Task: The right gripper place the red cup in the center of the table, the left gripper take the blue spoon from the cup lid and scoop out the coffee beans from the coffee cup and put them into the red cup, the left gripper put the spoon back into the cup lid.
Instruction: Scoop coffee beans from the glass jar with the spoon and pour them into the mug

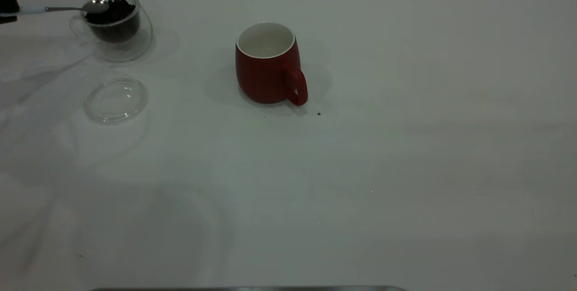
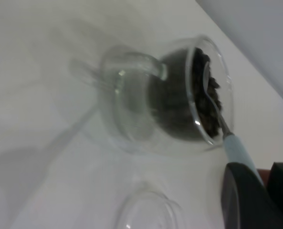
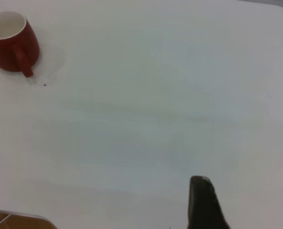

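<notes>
The red cup [image 1: 268, 66] stands upright and empty near the middle of the table [image 1: 360, 169], its handle toward the camera; it also shows in the right wrist view [image 3: 10, 42]. My left gripper [image 1: 6, 9] at the far left edge is shut on the blue spoon [image 1: 31, 10] by its pale handle [image 2: 239, 151]. The spoon's metal bowl [image 1: 95, 6] lies over the coffee beans [image 1: 115, 11] in the coffee cup [image 1: 118, 27]. The cup lid [image 1: 116, 99] lies empty in front of the coffee cup. My right gripper [image 3: 246, 195] is open and empty over bare table, far from the red cup.
One stray bean [image 1: 318, 113] lies on the table just right of the red cup's handle. The table's back edge runs just behind the coffee cup. A metal edge [image 1: 248, 288] shows at the front of the table.
</notes>
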